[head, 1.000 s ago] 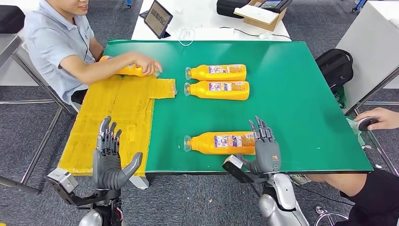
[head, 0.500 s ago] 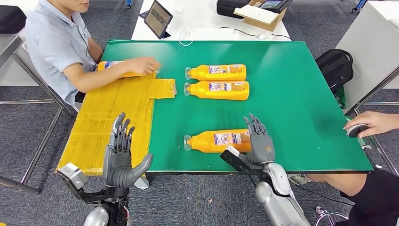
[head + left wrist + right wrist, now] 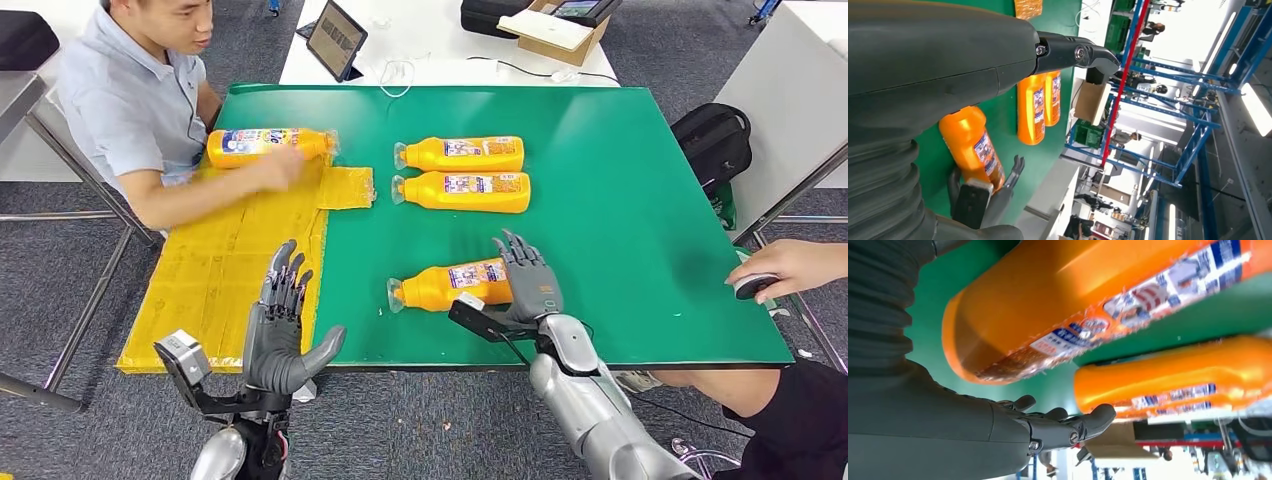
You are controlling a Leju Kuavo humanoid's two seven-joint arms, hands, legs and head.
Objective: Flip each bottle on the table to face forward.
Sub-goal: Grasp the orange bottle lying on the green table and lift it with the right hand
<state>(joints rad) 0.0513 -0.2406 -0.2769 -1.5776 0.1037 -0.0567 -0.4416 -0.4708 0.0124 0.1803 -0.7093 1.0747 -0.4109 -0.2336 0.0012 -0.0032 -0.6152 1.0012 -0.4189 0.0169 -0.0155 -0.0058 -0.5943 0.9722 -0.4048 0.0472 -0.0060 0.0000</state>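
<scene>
- While the right robot hand rests at the base end of the near bottle, its fingers are spread, not clearly gripping.
- Near bottle lies on its side at the green worktop's front.
- Left robot hand is open, off the worktop edge.
- Judged: smooth, rigid plastic, likely to roll; grasp mid-body across the label.

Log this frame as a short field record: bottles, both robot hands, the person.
bottles: two side by side; near bottle; a fourth on the yellow mat
right hand: on the near bottle's base end, grip unclear
left hand: fingers spread, holding nothing, off the table
person's hand: beside the fourth bottle
</scene>
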